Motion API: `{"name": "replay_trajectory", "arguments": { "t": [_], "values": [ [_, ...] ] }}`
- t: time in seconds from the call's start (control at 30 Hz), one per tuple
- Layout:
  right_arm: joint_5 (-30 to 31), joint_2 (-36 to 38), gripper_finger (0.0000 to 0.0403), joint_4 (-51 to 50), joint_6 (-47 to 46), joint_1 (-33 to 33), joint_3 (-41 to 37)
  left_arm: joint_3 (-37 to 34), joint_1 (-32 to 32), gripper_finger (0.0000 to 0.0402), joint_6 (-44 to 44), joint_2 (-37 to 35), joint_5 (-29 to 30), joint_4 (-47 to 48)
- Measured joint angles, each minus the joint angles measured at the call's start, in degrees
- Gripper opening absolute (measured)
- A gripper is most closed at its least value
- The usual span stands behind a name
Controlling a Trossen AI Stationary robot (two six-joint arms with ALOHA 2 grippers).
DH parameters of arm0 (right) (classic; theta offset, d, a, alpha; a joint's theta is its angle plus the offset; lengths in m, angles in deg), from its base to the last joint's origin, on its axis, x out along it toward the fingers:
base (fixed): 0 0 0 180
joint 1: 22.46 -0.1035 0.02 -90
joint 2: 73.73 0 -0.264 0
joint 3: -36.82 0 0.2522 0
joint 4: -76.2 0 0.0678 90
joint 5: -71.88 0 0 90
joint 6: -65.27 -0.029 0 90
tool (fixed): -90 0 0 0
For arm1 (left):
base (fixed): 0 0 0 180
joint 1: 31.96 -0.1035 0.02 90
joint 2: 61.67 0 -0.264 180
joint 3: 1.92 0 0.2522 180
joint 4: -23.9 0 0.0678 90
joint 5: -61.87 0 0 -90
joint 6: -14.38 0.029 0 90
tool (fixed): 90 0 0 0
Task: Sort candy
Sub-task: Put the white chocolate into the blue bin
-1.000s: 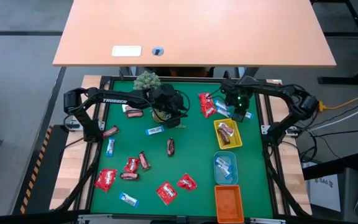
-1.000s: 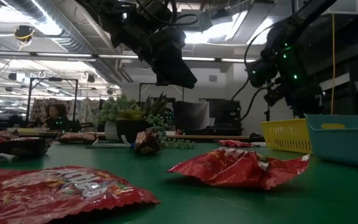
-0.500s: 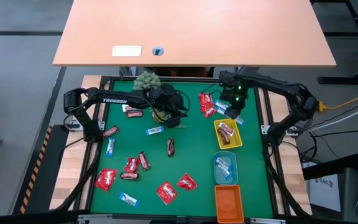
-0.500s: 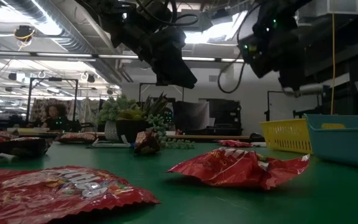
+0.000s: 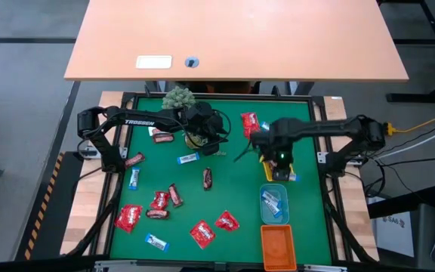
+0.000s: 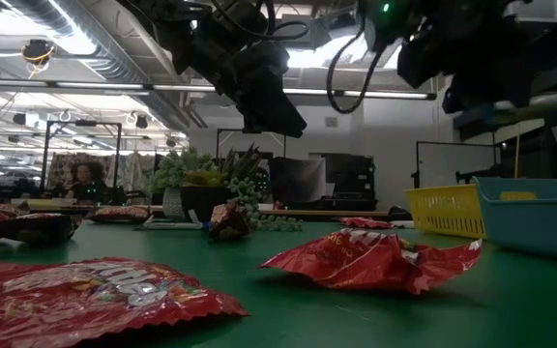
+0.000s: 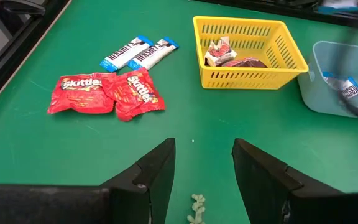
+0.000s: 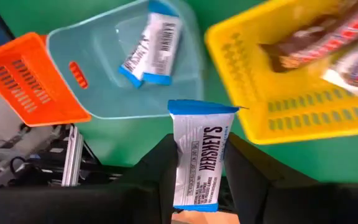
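Note:
My right gripper (image 5: 282,171) hangs over the near end of the yellow tray (image 5: 266,153), beside the blue tray (image 5: 274,202), shut on a blue-and-white candy wrapper (image 8: 199,149). My left gripper (image 7: 204,177) is open and hovers in mid-table by the small plant (image 5: 178,97), touching nothing. Red packets (image 5: 128,217), brown mini bars (image 5: 207,177) and blue-and-white wrappers (image 5: 188,159) lie flat on the green mat. Two red packets (image 7: 107,93) and two blue-and-white wrappers (image 7: 140,52) lie ahead of the left gripper. The yellow tray (image 7: 248,53) holds brown bars, the blue tray two wrappers (image 8: 151,46). My right gripper pinches the blue-and-white wrapper between its two fingers (image 8: 166,168), which lie on its long edges along its back half (image 8: 194,177). Its front end (image 8: 202,112) sticks out past the fingertips. The fingers come from above, and the wrapper is lifted clear over the trays.
An orange tray (image 5: 277,245) stands at the near right corner, in line with the blue and yellow ones. A raised dark frame (image 5: 119,151) borders the mat. A second plant (image 6: 245,184) stands under the left arm. Bare mat lies mid-table between the candy and the trays.
My right gripper has risen from the candy at the far right of the mat and swung toward the near edge, turning as it went, carrying the blue-and-white wrapper over the yellow tray to its near end by the blue tray.

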Motion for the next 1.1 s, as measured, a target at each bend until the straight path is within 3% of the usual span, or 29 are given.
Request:
{"name": "replay_trajectory", "arguments": {
  "t": [0.33,0.63,0.87,1.1],
  "values": [
    [0.0,0.0,0.0118,10.0,-9.8,-13.1,0.0,0.0,0.0,0.0156,0.0,0.0,0.0,0.0],
    [0.1,0.0,0.0121,15.7,-12.7,-18.8,0.0,0.0,0.0,0.0156,0.0,0.0,0.0,0.0],
    [0.4,0.0,0.0182,16.5,-14.5,-18.7,0.0,0.0,0.0,0.0156,0.0,0.0,0.0,0.0],
    [5.1,0.0,0.0231,16.1,-12.4,-18.4,0.0,0.0,0.0,0.0156,0.0,0.0,0.0,0.0]
  ]
}}
